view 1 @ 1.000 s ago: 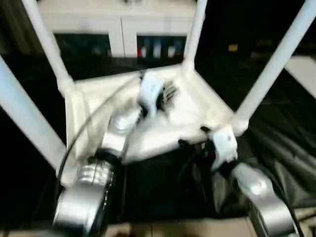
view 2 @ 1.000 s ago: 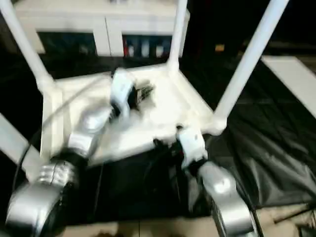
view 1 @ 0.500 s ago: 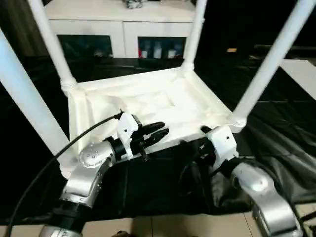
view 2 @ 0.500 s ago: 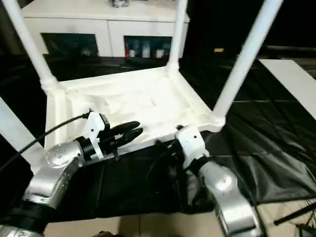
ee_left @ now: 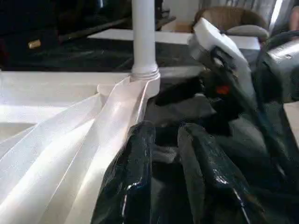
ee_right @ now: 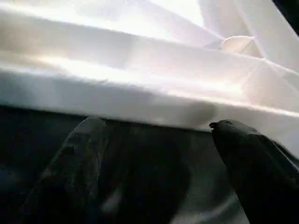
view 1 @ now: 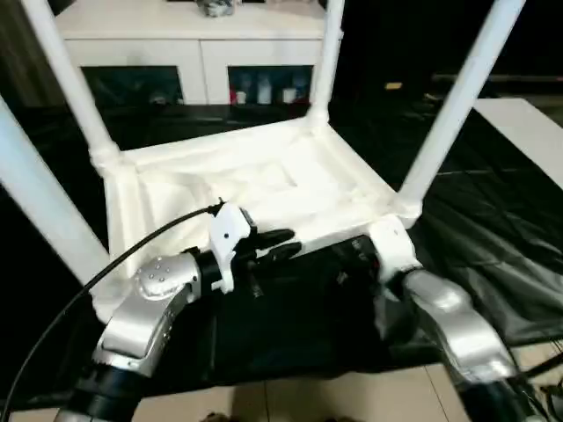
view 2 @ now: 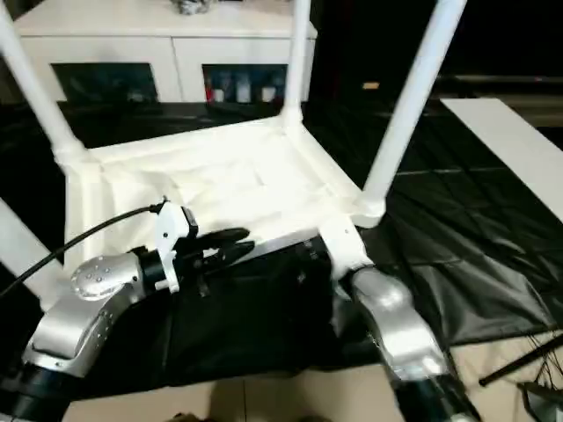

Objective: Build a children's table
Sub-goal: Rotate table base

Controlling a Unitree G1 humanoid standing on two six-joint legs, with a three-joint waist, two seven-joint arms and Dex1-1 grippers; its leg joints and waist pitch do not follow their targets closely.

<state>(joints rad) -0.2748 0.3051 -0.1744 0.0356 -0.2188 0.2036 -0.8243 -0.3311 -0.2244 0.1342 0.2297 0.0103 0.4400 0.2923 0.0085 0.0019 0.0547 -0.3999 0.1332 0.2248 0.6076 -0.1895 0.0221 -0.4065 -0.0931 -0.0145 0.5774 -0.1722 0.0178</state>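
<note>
The children's table lies upside down on black cloth, its white tabletop (view 1: 264, 180) ribbed side up. All its white legs stand up from the corner sockets, two at the back (view 1: 75, 83) (view 1: 327, 53), one at the near right (view 1: 453, 101) and one at the near left (view 1: 40, 211). My left gripper (view 1: 281, 244) hovers at the near rim, fingers (ee_left: 135, 158) a narrow gap apart, holding nothing. My right gripper (view 1: 359, 255) sits low at the near rim close to the right corner, open wide, its fingers (ee_right: 84, 154) spread just below the rim (ee_right: 140, 98).
A white cabinet (view 1: 202, 44) with dark glass doors stands behind the table. Black cloth (view 1: 493, 246) covers the floor around it, with pale tiles (view 1: 352, 396) at the front. A white board (view 1: 523, 123) lies at the right. A black cable (view 1: 114, 264) loops from my left arm.
My left gripper has drawn back from over the middle of the tabletop to its near rim. The right gripper has stayed by the near right corner. The camera has shifted.
</note>
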